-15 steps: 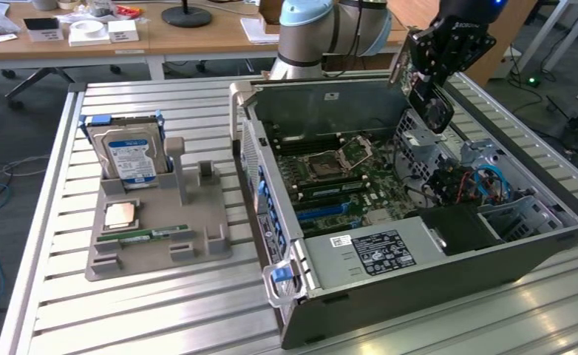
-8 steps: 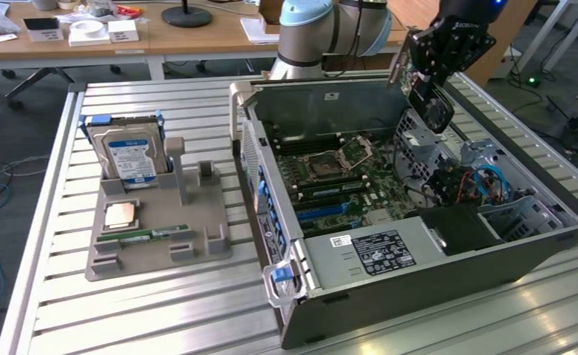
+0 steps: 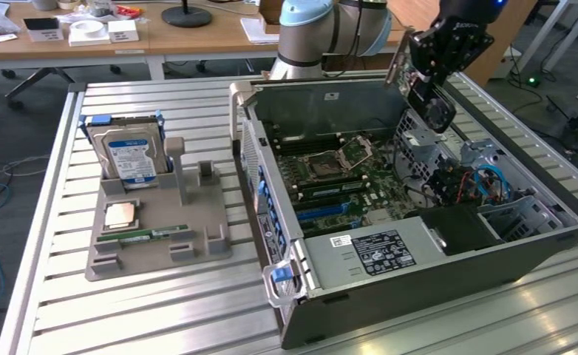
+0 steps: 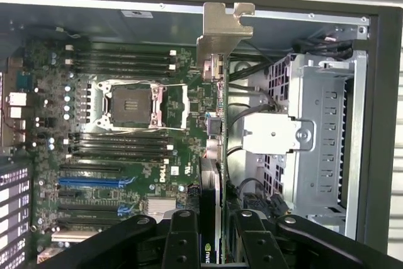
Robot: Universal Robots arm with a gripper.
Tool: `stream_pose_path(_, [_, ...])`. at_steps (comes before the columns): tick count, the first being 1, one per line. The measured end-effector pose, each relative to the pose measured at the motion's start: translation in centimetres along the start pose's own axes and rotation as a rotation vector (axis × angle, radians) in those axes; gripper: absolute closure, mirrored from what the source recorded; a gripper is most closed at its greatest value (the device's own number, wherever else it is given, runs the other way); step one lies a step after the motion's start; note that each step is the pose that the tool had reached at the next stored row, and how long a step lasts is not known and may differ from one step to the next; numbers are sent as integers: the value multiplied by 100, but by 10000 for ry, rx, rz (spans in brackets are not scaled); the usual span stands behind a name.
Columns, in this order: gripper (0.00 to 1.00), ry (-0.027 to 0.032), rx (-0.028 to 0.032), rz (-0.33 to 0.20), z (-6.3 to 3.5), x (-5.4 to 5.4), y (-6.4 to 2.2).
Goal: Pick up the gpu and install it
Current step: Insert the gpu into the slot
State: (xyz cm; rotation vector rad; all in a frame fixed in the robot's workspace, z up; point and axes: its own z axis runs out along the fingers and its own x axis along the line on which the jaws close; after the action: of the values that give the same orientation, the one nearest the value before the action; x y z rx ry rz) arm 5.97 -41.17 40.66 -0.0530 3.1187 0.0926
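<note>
One gpu point(image 4: 215, 155) edge-on above open case point(image 3: 447, 288)

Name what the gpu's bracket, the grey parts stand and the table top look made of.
Bracket of the gpu: bare silvery sheet metal, by its dull shine and bent tab. Parts stand: probably plastic, matte uniform grey with blocky moulded or printed shapes. Table top: likely aluminium slats, pale brushed sheen, long grooves.

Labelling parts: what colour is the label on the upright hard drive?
The hard drive label is blue and white; the exterior view shows it best.
</note>
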Motion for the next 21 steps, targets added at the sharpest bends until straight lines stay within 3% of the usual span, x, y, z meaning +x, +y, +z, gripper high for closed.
stream_pose_path(21, [74,213,-79,-3604,14,0,-1])
